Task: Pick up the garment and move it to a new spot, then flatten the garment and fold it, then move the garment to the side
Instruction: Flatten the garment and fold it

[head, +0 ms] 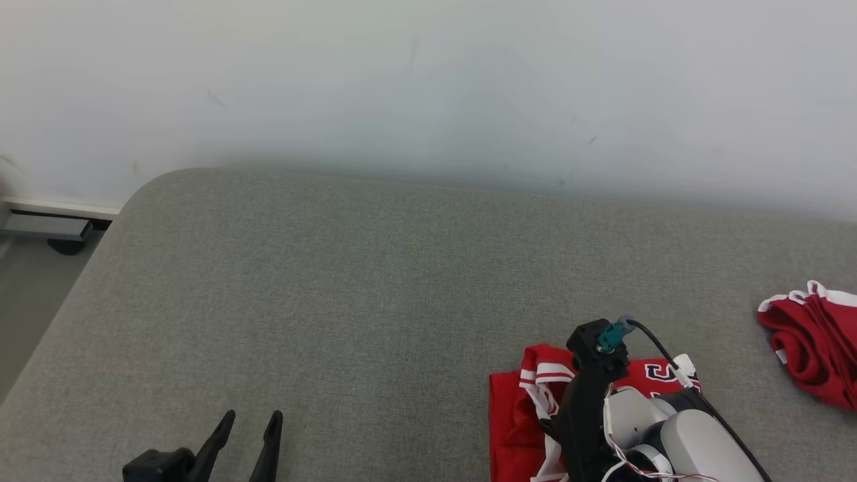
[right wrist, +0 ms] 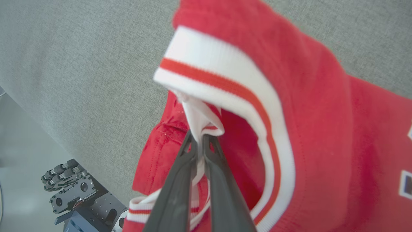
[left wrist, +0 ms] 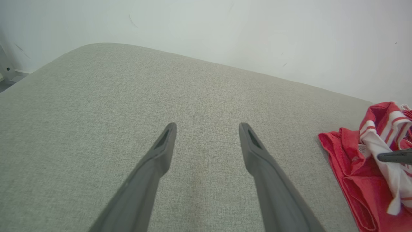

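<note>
We see the right arm coming in from the lower right of the head view, its pale forearm [head: 696,442] and dark wrist angled up and to the left over the garment [head: 512,415], which lies crumpled at the bottom of that frame, right of centre, on the grey cushion [head: 335,288]. The left gripper [head: 253,418] sits at the lower left of the head view, fingers pointing up the frame, low over bare cushion and well apart from the garment. Around them we find a white wall [head: 428,80] across the top of the frame and a second red garment [head: 810,341] bunched at the right edge, apart from the first. In the lower left of the right wrist view, past the cushion's edge, a dark machine part [right wrist: 74,193] stands on the pale floor [right wrist: 19,154]. We see nothing lying between the left gripper and the garment. The right gripper [right wrist: 200,137] has its jaws pressed nearly together, pinching a fold of the garment's white ribbed trim between the fingertips, with the red-striped collar band arching just above. The left gripper's jaws stand wide apart, and we see them holding and touching nothing.
</note>
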Motion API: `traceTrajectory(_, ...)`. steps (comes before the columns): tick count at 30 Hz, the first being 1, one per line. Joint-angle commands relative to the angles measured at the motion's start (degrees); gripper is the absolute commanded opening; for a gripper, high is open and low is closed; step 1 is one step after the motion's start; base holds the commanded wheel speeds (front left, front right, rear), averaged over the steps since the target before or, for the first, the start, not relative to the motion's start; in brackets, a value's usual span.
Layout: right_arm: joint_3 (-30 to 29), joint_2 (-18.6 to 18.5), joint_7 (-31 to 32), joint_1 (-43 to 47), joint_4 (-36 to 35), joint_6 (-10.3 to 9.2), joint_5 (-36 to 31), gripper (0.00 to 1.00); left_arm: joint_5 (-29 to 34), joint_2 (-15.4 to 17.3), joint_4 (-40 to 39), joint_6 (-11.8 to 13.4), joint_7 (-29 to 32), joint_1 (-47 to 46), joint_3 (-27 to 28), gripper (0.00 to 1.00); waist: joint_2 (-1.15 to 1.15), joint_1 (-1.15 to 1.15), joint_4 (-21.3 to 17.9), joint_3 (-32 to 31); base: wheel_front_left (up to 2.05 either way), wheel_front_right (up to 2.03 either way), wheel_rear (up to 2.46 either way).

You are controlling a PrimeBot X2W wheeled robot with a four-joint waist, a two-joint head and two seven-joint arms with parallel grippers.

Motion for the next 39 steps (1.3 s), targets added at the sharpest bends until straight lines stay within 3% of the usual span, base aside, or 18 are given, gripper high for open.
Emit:
traceTrajectory(1, 0.34, -0.01, -0.41, -0.65, 0.32, -0.10, 0.70, 0.00, 0.06, 0.10, 0.12, -0.24, -0.16, -0.93, 0.04, 1.00, 0.00, 0.00, 0.14, 0.08, 0.00, 0.00, 0.00)
traceTrajectory(10, 1.88, -0.02, -3.90, -2.81, 4.81, -0.09, 2.26, 0.00, 0.03, 0.00, 0.41, -0.27, -0.20, -1.43, -0.43, 1.00, 0.00, 0.00, 0.72, 0.34, 0.00, 0.00, 0.00)
traceTrajectory(11, 1.90, -0.02, -4.45, -3.06, 5.11, -0.09, 2.51, 0.05, 0.01, 0.02, 0.43, -0.28, -0.21, -1.44, -0.45, 1.00, 0.00, 0.00, 0.75, 0.34, 0.00, 0.00, 0.00)
traceTrajectory(12, 1.96, -0.02, -5.04, -3.29, 5.40, -0.09, 2.91, 0.49, -0.03, 0.05, 0.46, -0.29, -0.22, -1.46, -0.47, 1.00, 0.00, 0.00, 0.77, 0.36, 0.00, 0.00, 0.00)
traceTrajectory(13, 1.83, -0.02, -5.52, -3.43, 5.81, -0.09, 3.38, 1.00, -0.08, 0.08, 0.49, -0.30, -0.23, -1.46, -0.50, 1.00, 0.00, 0.00, 0.79, 0.34, 0.00, 0.00, 0.00)
traceTrajectory(25, 4.57, -0.07, -6.43, -4.88, 3.99, -0.09, 8.48, 1.00, -0.57, 0.32, 0.53, -0.01, -0.39, -0.45, -0.54, 1.00, 0.00, 0.00, 0.13, -0.49, 0.00, 0.00, 0.00)
traceTrajectory(39, -17.58, -0.06, -6.43, 4.70, -9.56, -0.09, -8.13, 1.00, -0.10, 1.08, -0.92, 0.61, -0.51, 0.48, -0.61, 1.00, 0.00, 0.00, -3.37, -0.95, 0.00, 0.00, 0.00)
